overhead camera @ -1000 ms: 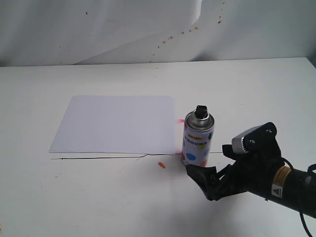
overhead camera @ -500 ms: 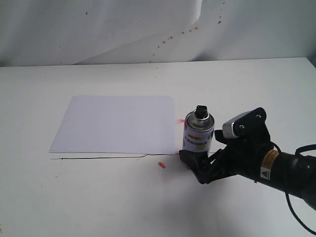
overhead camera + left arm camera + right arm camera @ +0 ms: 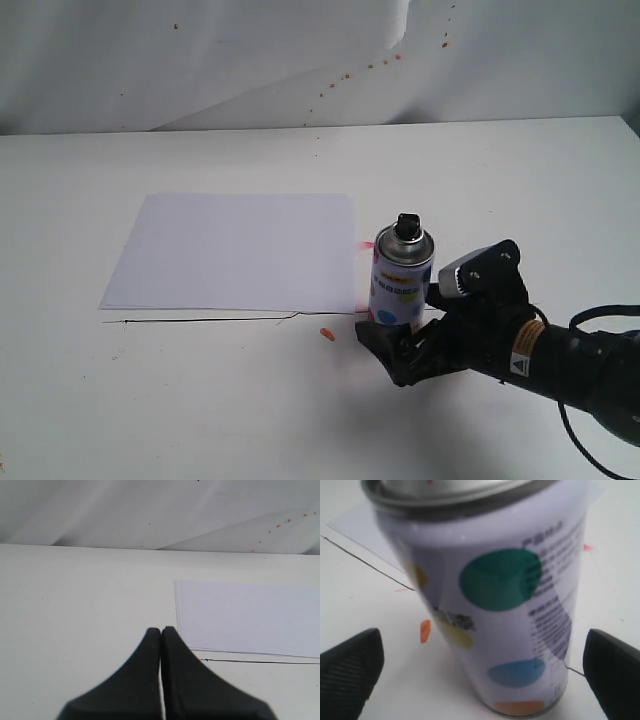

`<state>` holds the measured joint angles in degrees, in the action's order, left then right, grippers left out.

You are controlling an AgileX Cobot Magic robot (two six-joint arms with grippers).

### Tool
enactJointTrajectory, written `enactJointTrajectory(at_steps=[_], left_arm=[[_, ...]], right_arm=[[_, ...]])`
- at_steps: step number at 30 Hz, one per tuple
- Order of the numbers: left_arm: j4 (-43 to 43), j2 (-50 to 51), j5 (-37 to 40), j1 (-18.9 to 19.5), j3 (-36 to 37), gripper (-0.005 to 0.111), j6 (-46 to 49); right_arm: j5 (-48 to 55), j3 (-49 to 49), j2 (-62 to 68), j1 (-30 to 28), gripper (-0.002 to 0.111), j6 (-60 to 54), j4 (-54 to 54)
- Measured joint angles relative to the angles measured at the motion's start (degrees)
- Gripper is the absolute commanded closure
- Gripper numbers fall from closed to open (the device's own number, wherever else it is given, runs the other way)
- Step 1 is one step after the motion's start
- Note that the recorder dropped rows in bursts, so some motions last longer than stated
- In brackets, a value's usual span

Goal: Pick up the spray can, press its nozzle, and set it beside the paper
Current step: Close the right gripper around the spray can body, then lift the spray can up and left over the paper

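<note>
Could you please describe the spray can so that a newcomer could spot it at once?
Find the white paper on the table. The spray can stands upright by its near right corner. It alone is a dotted cylinder with a black nozzle.

Plain white matte tabletop (image 3: 200,420), crossed by a thin black drawn line (image 3: 200,320). Just on the near side of that line, a small orange crumb-like fragment (image 3: 326,334); beyond the line, a faint pink smear (image 3: 362,245). Far behind the line, a creased white sheet backdrop (image 3: 200,60) flecked with tiny red-orange specks (image 3: 345,75).
</note>
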<state>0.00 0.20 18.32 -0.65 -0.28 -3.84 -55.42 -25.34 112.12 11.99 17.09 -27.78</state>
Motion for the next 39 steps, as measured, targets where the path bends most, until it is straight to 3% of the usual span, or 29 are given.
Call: enactJointTrajectory(at_steps=[17,22,29,32,37,39], left_arm=[[0.0,0.0,0.0,0.0,0.0,0.106,0.0],[0.0,0.0,0.0,0.0,0.0,0.106,0.0],[0.0,0.0,0.0,0.0,0.0,0.106,0.0],[0.0,0.0,0.0,0.0,0.0,0.106,0.0],[0.0,0.0,0.0,0.0,0.0,0.106,0.0],[0.0,0.0,0.0,0.0,0.0,0.106,0.0]], right_arm=[[-0.96,-4.63,2.28,0.0,0.005,-1.92,1.57],[-1.09,-4.63,2.28,0.0,0.013,-2.39,2.26],[-1.22,-4.63,2.28,0.0,0.043,-2.78,3.78],[-1.33,-4.63,2.28,0.0,0.064,-3.29,4.59],[-1.52,-4.63,2.28,0.0,0.108,-3.41,5.68],[-1.52,-4.63,2.28,0.0,0.108,-3.41,5.68]])
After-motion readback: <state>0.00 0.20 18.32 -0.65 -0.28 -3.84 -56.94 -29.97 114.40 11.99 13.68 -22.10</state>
